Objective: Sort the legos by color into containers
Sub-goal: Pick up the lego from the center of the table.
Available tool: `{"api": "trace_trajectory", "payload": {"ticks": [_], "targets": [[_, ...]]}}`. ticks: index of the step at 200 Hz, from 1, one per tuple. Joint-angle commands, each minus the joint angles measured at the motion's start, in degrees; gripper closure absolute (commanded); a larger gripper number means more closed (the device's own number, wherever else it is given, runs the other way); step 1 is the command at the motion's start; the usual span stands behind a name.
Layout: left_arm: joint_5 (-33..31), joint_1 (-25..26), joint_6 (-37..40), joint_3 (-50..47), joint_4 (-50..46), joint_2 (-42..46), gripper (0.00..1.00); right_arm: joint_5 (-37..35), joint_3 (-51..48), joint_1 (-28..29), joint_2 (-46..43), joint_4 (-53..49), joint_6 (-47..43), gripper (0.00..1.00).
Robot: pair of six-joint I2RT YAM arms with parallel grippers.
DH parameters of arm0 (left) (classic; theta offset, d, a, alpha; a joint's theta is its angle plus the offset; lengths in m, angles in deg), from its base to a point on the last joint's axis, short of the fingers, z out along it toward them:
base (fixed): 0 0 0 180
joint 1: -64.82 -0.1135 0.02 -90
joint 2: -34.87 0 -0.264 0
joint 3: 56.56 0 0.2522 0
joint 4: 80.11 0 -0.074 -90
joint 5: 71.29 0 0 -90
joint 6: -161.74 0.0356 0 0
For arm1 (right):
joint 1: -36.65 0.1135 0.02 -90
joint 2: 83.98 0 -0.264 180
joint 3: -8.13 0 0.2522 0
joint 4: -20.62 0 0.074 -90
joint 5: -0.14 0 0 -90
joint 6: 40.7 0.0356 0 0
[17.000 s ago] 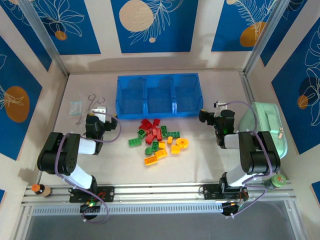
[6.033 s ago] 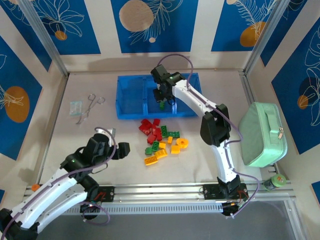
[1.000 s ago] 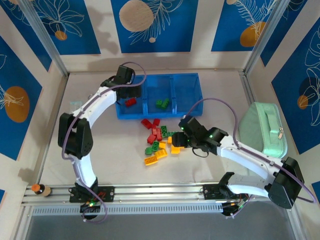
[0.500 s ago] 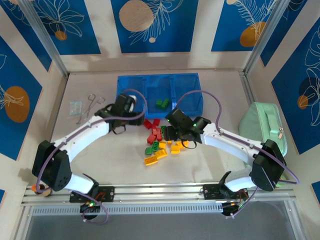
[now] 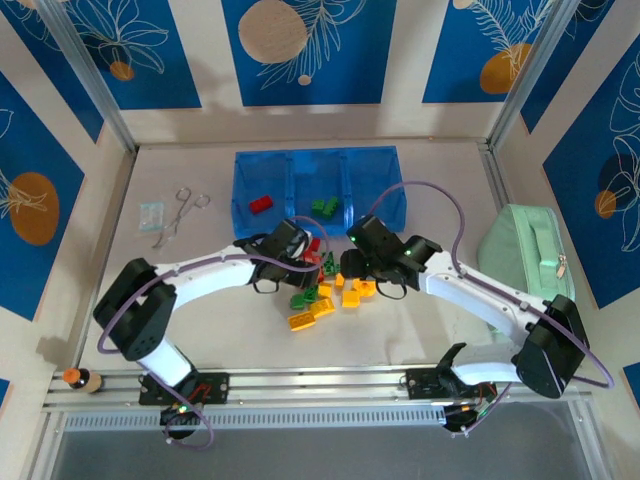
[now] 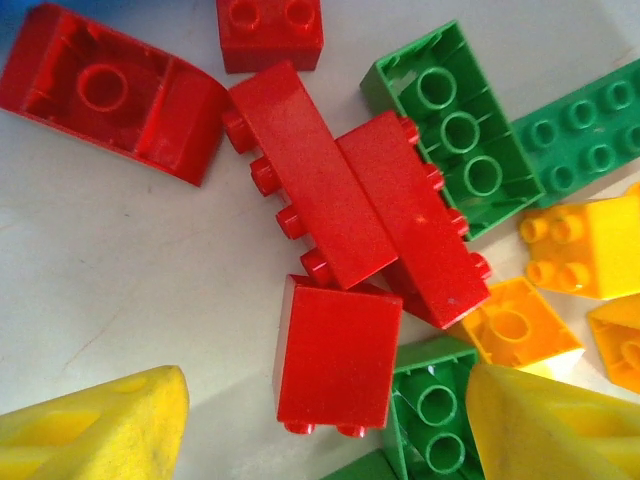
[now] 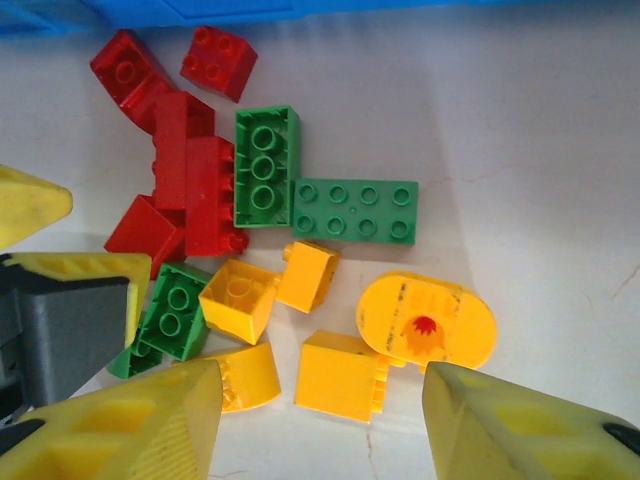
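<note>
1. Blue tray [image 5: 372, 180]: three compartments, the right one bare.
2. Pile of legos [image 5: 320, 308], just in front of the tray: red, green and orange-yellow mixed. Most of the sorting is left, I judge.
3. Left gripper [image 6: 325, 425], over the pile's tray-side part: jaws apart astride a loose red brick [image 6: 335, 355], gripping nothing.
4. Right gripper [image 7: 320, 430], over the pile's half farther from the tray: jaws wide, an orange brick [image 7: 340, 375] between them, not gripped.
5. Sorted: one red piece [image 5: 261, 203] in the tray's left compartment and a couple of green pieces [image 5: 323, 207] in the middle one.

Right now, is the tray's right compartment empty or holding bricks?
Empty, as far as visible: the right compartment shows bare blue floor. The left compartment holds a red brick, the middle compartment green bricks.
</note>
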Motion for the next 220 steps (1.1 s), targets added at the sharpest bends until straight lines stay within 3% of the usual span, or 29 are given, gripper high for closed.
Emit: {"api": "trace_trajectory", "payload": {"ticks": [1, 97, 220], "targets": [[0.4, 0.7, -0.1, 2.3, -0.5, -2.5, 0.27, -0.4, -2.1, -0.7, -2.4, -0.8, 1.3, 0.44], [-1.5, 1.0, -1.0, 4.3, 0.4, -8.1, 0.35, 0.0, -5.7, -1.3, -4.7, 1.1, 2.1, 0.45], [-6.2, -0.1, -0.3, 3.9, -2.2, -5.3, 0.62, -0.2, -8.4, -1.2, -7.7, 1.5, 3.2, 0.45]]}}
